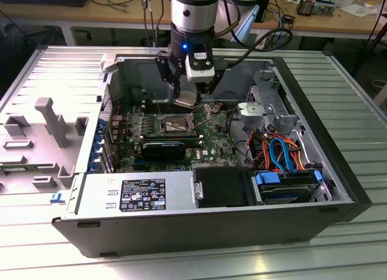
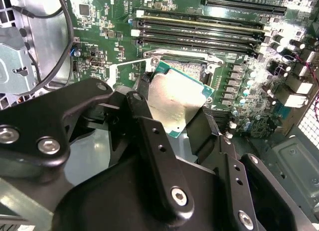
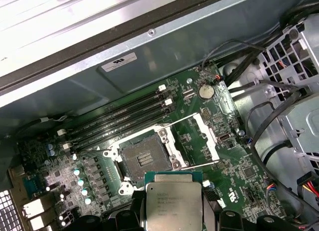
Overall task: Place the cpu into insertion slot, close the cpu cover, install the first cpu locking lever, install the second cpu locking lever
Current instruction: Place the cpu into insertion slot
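My gripper [image 1: 188, 96] hangs inside an open computer case, shut on the cpu [image 1: 187, 100], a flat silver-topped chip with a green edge. In both wrist views the cpu [image 2: 175, 102] [image 3: 172, 203] sits between the black fingers [image 2: 141, 109], held a little above the motherboard and just off to one side of the insertion slot [image 3: 142, 158]. The slot [image 1: 172, 124] is a dark square recess in a silvery frame, with nothing in it. The cpu cover [image 3: 212, 136] is swung open and lies beside the slot. A thin locking lever [image 3: 197, 164] stands free next to it.
Long black memory slots [image 3: 117, 116] run along the far side of the socket. Blue and orange cables [image 1: 278, 153] and a drive cage [image 1: 266, 113] fill the case at the exterior view's right. A grey power supply [image 1: 139, 192] lies along the near side, and the case walls [image 1: 115, 80] ring the board.
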Motion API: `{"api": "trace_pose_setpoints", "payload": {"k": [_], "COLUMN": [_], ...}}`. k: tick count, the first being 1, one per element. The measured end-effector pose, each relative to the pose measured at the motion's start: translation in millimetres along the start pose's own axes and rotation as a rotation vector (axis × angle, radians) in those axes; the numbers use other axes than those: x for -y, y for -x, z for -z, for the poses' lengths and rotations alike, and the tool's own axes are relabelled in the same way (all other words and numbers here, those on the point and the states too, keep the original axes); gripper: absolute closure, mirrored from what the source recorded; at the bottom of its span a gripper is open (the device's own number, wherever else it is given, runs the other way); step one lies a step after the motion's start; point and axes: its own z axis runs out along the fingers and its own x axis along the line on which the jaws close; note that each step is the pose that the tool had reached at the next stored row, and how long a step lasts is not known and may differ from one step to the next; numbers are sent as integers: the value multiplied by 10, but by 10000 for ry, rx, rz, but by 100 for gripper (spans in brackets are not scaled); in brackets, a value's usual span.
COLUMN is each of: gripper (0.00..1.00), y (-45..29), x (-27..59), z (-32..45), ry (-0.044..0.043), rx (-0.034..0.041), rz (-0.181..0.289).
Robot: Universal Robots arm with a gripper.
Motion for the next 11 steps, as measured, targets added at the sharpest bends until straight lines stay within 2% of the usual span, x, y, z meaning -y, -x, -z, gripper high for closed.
{"api": "trace_pose_setpoints", "payload": {"k": [6, 8, 11], "gripper": [45, 45, 45], "y": [0, 0, 0], "x": [0, 0, 0], "z": [0, 0, 0], "ry": [0, 3, 4], "rx": [9, 20, 25], "rz": [-167, -400, -508]}}
